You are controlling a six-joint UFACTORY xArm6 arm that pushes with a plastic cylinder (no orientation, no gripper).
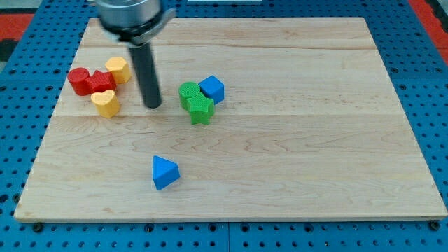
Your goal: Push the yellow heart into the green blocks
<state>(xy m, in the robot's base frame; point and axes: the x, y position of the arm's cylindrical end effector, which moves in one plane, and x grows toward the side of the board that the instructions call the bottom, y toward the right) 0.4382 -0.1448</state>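
Note:
The yellow heart lies at the view's left on the wooden board, just below two red blocks. Two green blocks sit near the board's middle: a round-edged one and a star-like one below it, touching. My tip stands on the board between the yellow heart and the green blocks, about a block's width to the right of the heart and apart from both. The rod rises from the tip to the arm's mount at the view's top.
A second yellow block sits above the red blocks. A blue cube touches the green blocks on their right. A blue triangle lies lower down. The board rests on a blue pegboard surface.

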